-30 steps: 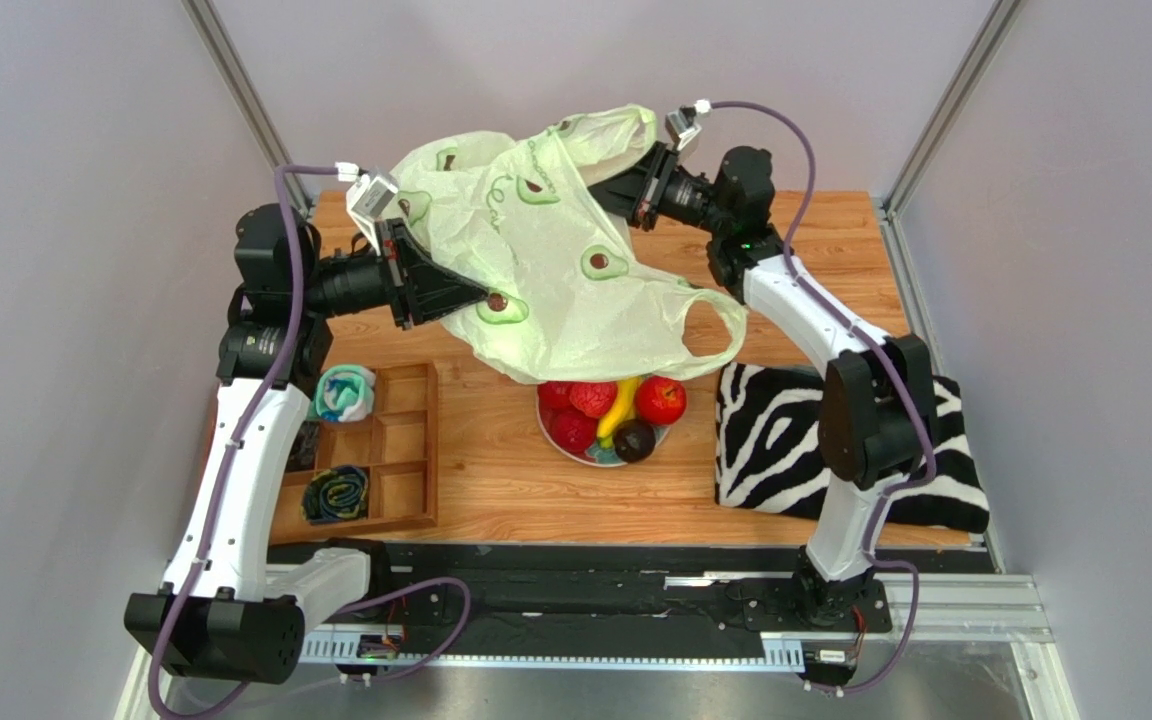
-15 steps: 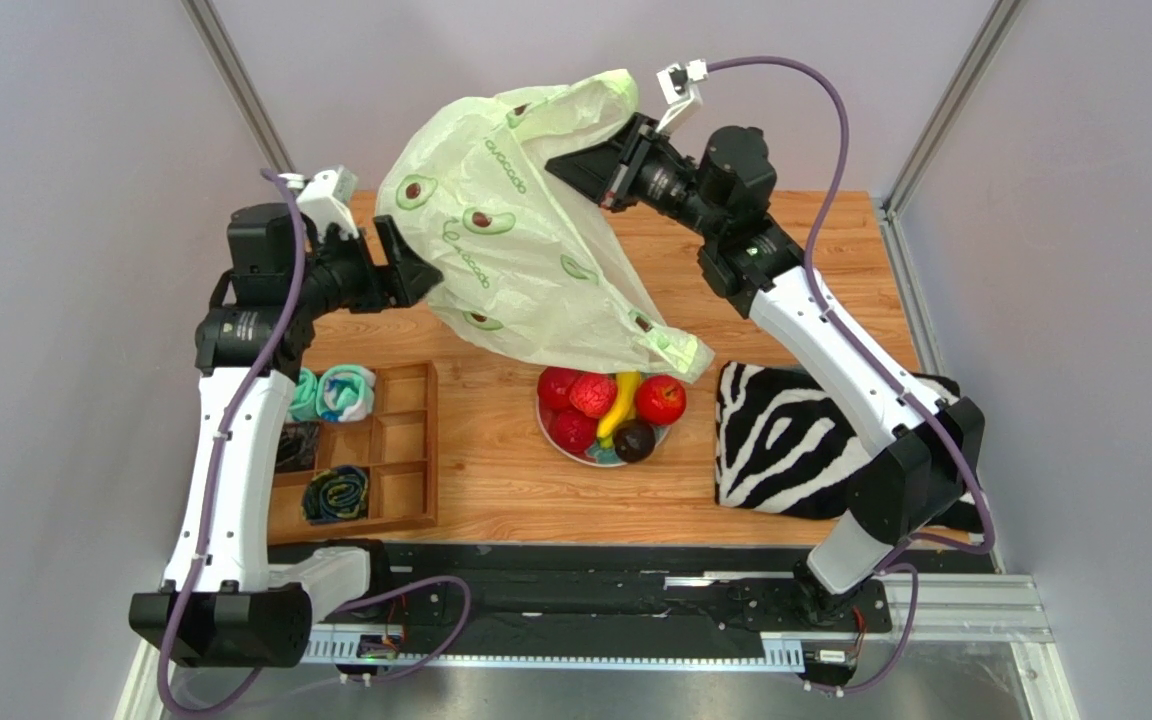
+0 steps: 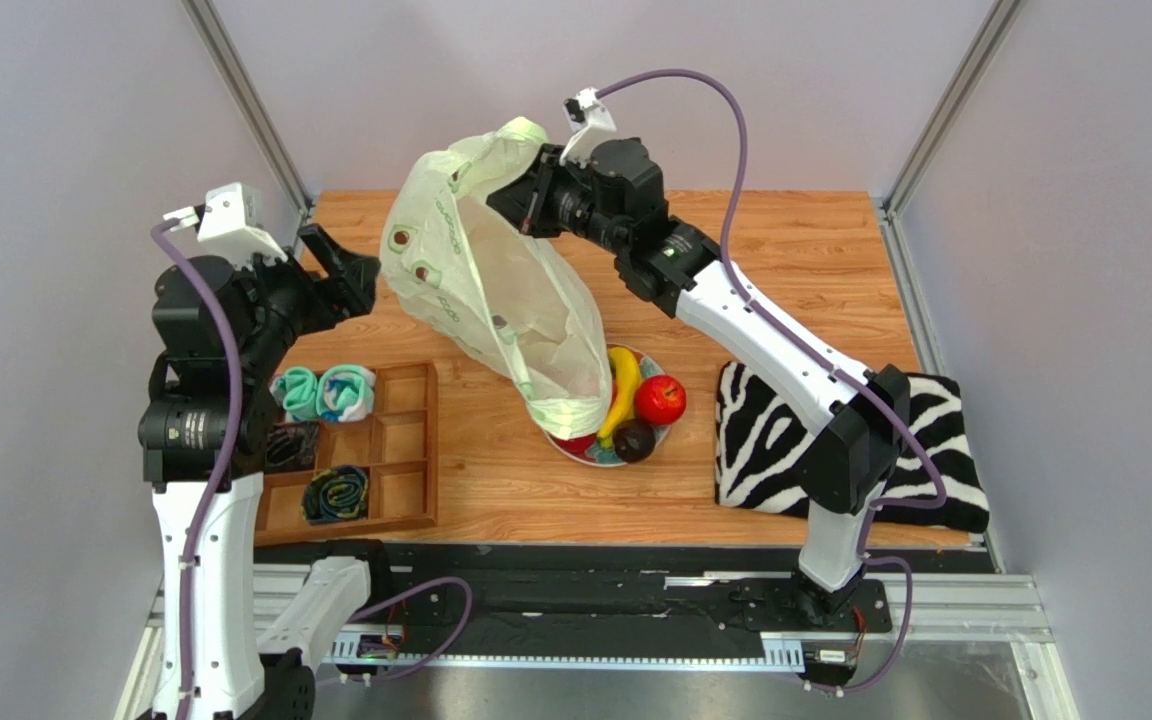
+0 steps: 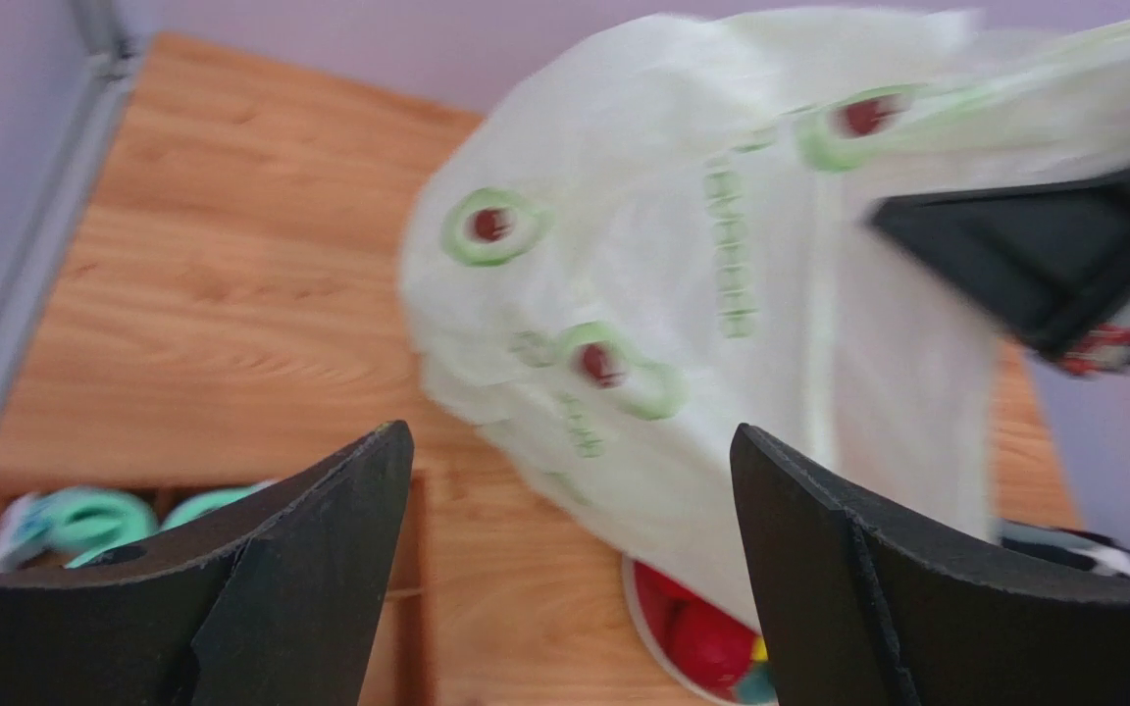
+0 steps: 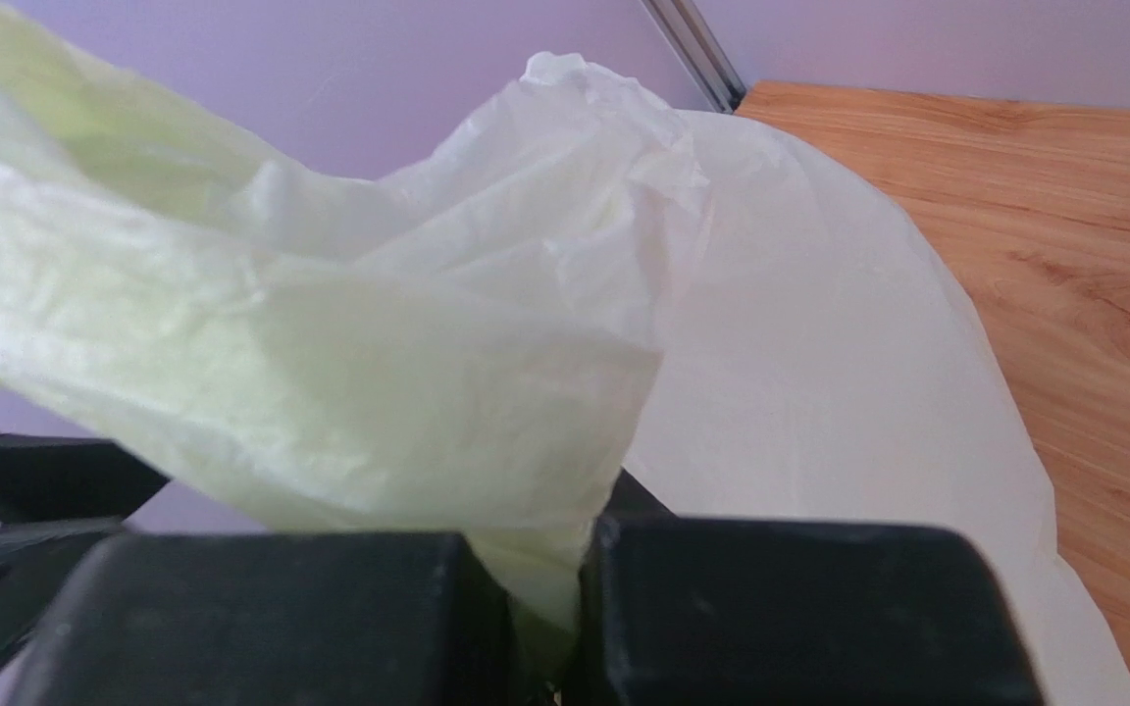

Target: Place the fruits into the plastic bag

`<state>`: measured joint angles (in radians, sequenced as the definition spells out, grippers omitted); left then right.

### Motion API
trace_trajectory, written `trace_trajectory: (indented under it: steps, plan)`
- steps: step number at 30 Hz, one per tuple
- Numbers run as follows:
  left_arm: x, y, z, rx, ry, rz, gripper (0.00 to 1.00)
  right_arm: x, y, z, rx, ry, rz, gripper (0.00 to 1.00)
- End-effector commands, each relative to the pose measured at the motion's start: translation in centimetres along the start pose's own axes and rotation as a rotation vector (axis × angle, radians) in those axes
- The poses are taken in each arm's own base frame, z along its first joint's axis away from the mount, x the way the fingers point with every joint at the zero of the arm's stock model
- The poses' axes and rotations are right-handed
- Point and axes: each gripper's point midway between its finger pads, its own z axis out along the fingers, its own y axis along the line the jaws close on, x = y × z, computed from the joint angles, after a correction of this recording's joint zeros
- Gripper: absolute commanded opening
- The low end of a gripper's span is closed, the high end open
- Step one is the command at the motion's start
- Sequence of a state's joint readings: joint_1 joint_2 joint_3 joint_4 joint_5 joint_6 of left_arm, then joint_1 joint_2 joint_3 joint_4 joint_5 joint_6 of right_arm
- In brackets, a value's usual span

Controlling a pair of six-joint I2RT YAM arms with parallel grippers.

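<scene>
Right gripper [image 5: 546, 606] pinches thin, crinkly, translucent plastic bag [image 5: 380, 353].

left tool [image 3: 352, 270]: let go of plastic bag [image 3: 485, 278], opened wide, drawn back leftward clear of it | right tool [image 3: 516, 189]: swung left with pinched bag top | bag: hanging from right tool alone, lower end dropped over plate [image 3: 605, 458], hiding some fruits [image 3: 660, 399]

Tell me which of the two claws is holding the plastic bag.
The right claw: it is shut on a fold of the plastic bag. The left claw stands open and grips nothing.
</scene>
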<state>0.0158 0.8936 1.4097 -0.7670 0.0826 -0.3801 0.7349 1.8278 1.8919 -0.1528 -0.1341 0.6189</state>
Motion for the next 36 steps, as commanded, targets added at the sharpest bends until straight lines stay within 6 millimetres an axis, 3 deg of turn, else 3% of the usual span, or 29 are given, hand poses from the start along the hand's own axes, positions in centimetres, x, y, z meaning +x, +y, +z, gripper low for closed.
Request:
trace_trajectory:
  steps: [1,3,7,11,17,23,26,29,30,32,33,36]
  plan:
    - [-0.9,-7.3,0.8,0.391,0.017,-0.135,0.88,-1.6,1.6,0.3,0.008,-0.055,-0.051,0.00]
    - [-0.4,-8.7,1.8,0.452,0.040,-0.165,0.88,-0.9,1.8,0.6,0.011,-0.041,-0.049,0.00]
    - [1.8,-8.9,3.7,0.451,0.128,-0.148,0.88,0.1,2.0,0.8,0.009,-0.023,-0.047,0.00]
    - [4.9,-8.0,5.9,0.401,0.234,-0.108,0.88,0.7,2.2,0.9,0.010,-0.009,-0.044,0.00]
    - [6.7,-6.7,6.5,0.331,0.271,-0.062,0.84,1.1,2.1,1.0,0.013,0.003,-0.037,0.00]
    - [8.6,-7.8,7.1,0.369,0.330,-0.075,0.67,1.7,1.9,1.4,0.023,0.016,-0.030,0.00]
    - [9.7,-7.2,7.4,0.344,0.367,-0.062,0.55,1.6,2.0,1.4,0.023,0.012,-0.032,0.00]
    - [10.4,-6.5,7.5,0.317,0.388,-0.046,0.37,1.6,1.9,1.3,0.028,0.011,-0.035,0.00]
    - [10.6,-6.3,7.5,0.311,0.389,-0.046,0.22,1.6,1.9,1.2,0.029,0.010,-0.036,0.00]
    - [10.3,-6.3,7.3,0.304,0.371,-0.046,0.11,1.8,1.7,1.2,0.035,0.015,-0.034,0.00]
    - [9.9,-6.1,7.2,0.292,0.351,-0.045,0.00,1.8,1.6,1.1,0.036,0.016,-0.034,0.00]
    - [8.9,-5.5,6.6,0.259,0.313,-0.035,0.00,1.9,1.2,1.0,0.049,0.016,-0.048,0.00]
